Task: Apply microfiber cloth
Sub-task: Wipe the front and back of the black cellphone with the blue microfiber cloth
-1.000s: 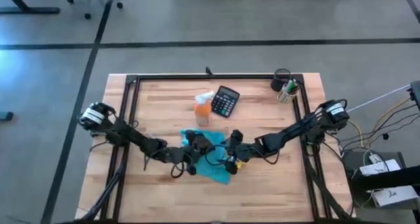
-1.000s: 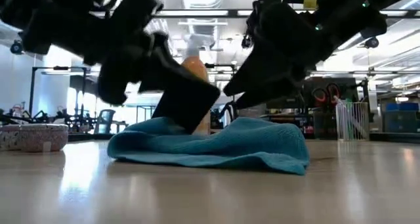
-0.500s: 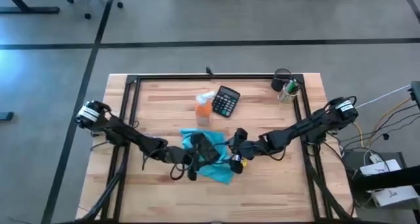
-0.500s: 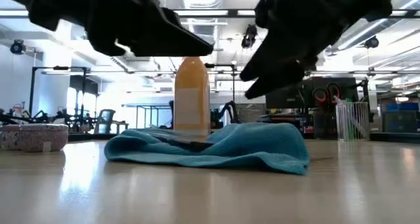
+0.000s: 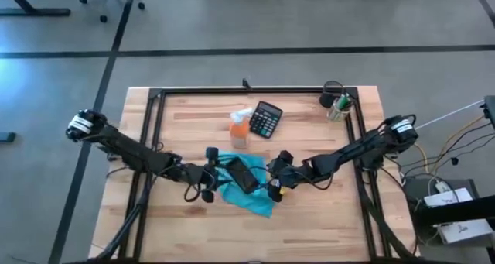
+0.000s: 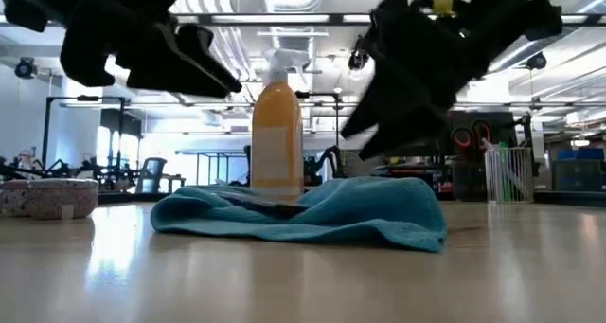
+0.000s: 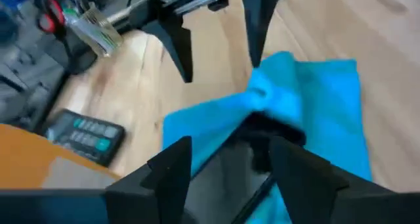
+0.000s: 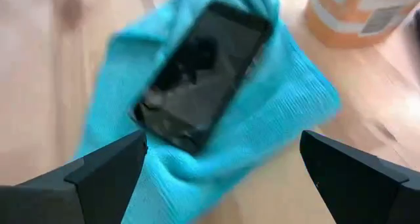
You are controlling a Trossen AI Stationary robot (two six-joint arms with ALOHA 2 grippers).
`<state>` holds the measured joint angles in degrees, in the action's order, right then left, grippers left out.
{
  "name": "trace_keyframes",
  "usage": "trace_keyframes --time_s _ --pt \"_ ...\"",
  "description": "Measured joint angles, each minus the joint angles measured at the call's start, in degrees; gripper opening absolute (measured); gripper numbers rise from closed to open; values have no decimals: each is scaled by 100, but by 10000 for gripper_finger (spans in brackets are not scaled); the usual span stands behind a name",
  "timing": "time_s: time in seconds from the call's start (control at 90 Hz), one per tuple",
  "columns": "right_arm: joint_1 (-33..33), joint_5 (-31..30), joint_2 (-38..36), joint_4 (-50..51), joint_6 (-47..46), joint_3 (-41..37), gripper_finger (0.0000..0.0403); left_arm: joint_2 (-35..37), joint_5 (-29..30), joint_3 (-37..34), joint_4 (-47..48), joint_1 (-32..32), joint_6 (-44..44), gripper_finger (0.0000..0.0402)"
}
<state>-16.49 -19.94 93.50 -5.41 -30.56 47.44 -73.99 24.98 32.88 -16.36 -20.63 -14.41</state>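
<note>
cloth [image 5: 249,193] crumpled mid-table, just in front of orange bottle [image 5: 238,131]; dark phone [image 5: 242,175] lies on it | left gripper [image 5: 210,176] spread, empty, at cloth's left edge | right gripper [image 5: 272,176] spread, empty, at its right edge

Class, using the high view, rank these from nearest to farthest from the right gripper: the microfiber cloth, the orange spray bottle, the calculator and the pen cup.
From the right gripper:
1. Microfiber cloth, right beside it, mid-table.
2. Orange spray bottle, behind the cloth.
3. Calculator, just beyond the bottle; a close call with it.
4. Pen cup, at the far right corner.
</note>
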Motion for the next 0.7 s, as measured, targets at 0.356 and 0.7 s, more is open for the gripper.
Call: trace_keyframes --time_s 0.356,0.7 --pt "51 47 -45 34 339 163 321 193 21 -173 -182 331 -116 113" --pt "315 830 -144 -196 1257 196 143 311 -1 -152 -271 302 594 6"
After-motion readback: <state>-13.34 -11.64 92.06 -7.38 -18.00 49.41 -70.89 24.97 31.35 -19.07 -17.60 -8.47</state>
